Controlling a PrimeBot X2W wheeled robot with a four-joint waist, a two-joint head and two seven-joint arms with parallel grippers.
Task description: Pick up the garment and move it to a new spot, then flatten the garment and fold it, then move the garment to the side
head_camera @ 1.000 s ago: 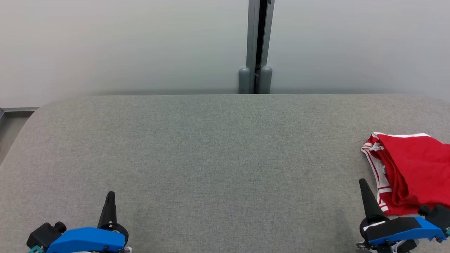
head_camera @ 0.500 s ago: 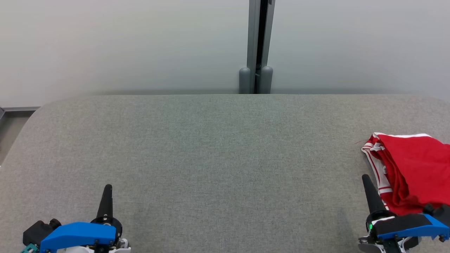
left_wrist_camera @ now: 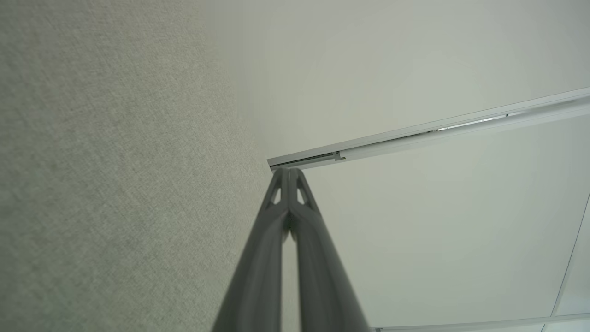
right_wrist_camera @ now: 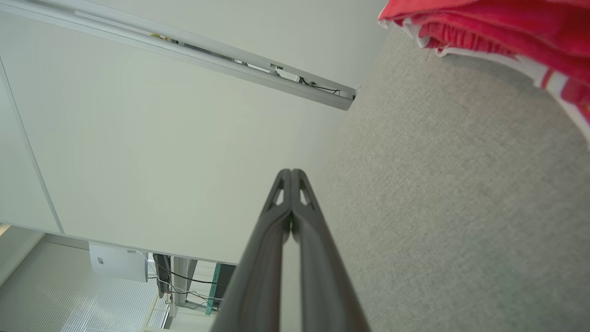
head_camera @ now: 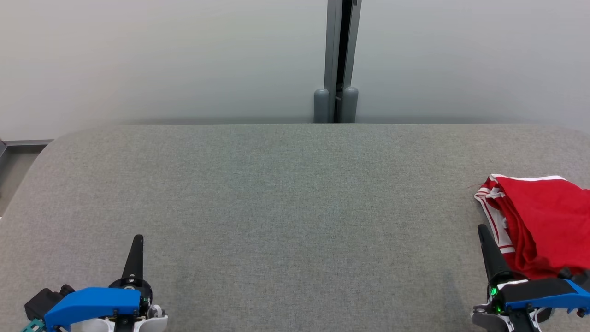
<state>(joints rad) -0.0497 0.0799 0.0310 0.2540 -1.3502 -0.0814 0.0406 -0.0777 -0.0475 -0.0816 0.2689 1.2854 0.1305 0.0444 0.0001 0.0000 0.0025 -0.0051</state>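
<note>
Grippers sit at the bottom edge of the head view, nearest the camera. In the lower left corner the left gripper (head_camera: pixel 137 242) rises from a blue housing, its two dark fingers pressed together into one spike with nothing between them. The left wrist view shows the same, the tips (left_wrist_camera: pixel 289 174) meeting at mid-frame over the grey fabric surface (left_wrist_camera: pixel 115 161), which takes up the left half of that view. In the lower right corner the right gripper (head_camera: pixel 483 230) is likewise pinched closed and empty, with a small green light glowing at the base of its fingers. In the right wrist view the closed tips (right_wrist_camera: pixel 291 175) stand at the centre, with the surface (right_wrist_camera: pixel 461 207) spreading to their right. Just beside the right gripper, toward the right edge of the head view, lies the garment (head_camera: pixel 544 216). It is red with white trim and stripes, lies folded in a layered stack on the surface and is cut off by the frame edge. Whether the fingers touch its striped hem cannot be told from this view. In the right wrist view the garment (right_wrist_camera: pixel 498 27) sits in the upper right corner, apart from the fingertips. Farther up, the grey surface (head_camera: pixel 295 193) runs across the whole middle of the head view to a far edge with a rounded corner at the left. Behind it stands a pale wall (head_camera: pixel 161 60), split at upper centre by a grey upright post (head_camera: pixel 340 46) with two rounded grey cylinders (head_camera: pixel 321 106) at its foot.
</note>
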